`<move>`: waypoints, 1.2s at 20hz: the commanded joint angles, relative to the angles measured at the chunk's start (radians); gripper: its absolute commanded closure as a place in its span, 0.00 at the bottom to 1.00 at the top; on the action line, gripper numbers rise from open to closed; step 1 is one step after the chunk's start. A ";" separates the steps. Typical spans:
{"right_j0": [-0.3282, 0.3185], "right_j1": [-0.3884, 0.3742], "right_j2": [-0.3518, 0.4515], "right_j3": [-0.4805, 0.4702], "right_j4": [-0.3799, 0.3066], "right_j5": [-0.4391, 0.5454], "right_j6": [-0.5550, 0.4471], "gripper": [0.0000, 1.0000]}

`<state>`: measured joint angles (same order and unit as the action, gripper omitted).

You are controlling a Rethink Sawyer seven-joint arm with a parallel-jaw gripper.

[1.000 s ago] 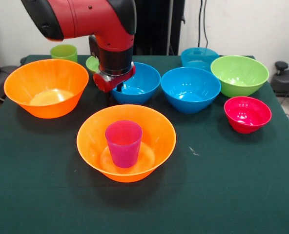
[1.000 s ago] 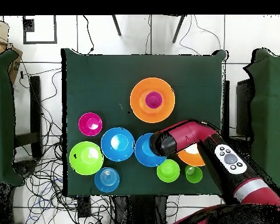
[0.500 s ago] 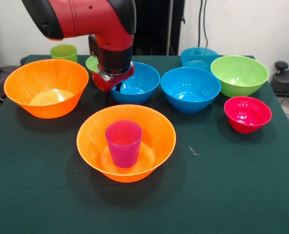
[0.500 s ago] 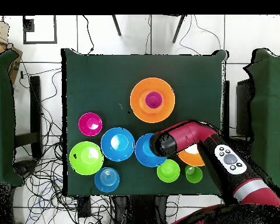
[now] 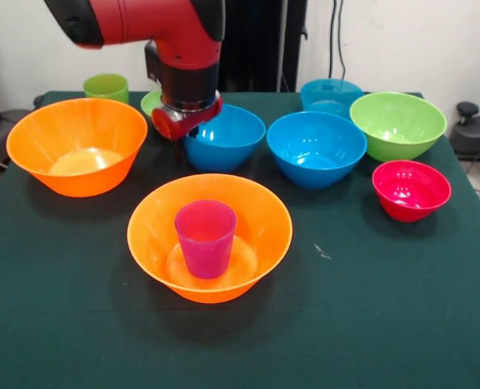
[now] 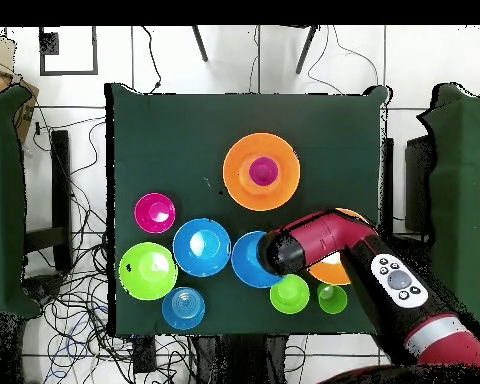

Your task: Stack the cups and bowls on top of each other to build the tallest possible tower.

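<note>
A large orange bowl (image 5: 260,231) stands near the table's front with the purple-magenta cup (image 5: 205,237) upright inside it; they also show in the overhead view as bowl (image 6: 236,180) and cup (image 6: 262,171). My gripper (image 5: 193,139) is at the left rim of a blue bowl (image 5: 228,142) and appears shut on it, with the bowl slightly raised and tilted. From above the arm's end covers the gripper (image 6: 271,252) beside that bowl (image 6: 244,260). A second orange bowl (image 5: 76,146) stands to the left. The light green cup (image 5: 106,86) stands at the back left.
A second blue bowl (image 5: 316,148), a teal bowl (image 5: 331,95), a large lime bowl (image 5: 397,123) and a red-pink bowl (image 5: 410,189) stand to the right. A small lime bowl (image 5: 152,104) sits behind the arm. Cables lie on the floor round the table (image 6: 164,140).
The arm has risen a little and shifted slightly toward the back. The blue bowl at the gripper has tipped, and less of its inside shows. The other things have not moved.
</note>
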<state>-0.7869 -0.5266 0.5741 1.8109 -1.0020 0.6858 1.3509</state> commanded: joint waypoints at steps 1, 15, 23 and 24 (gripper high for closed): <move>0.001 -0.116 -0.022 0.100 0.020 -0.072 0.059 1.00; -0.014 -0.236 0.007 0.182 0.120 -0.040 0.011 1.00; -0.013 -0.272 0.028 0.176 0.193 0.008 -0.026 1.00; -0.013 -0.276 0.031 0.174 0.205 0.014 -0.031 1.00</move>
<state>-0.8065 -0.7746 0.5734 1.9482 -0.8512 0.6605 1.3509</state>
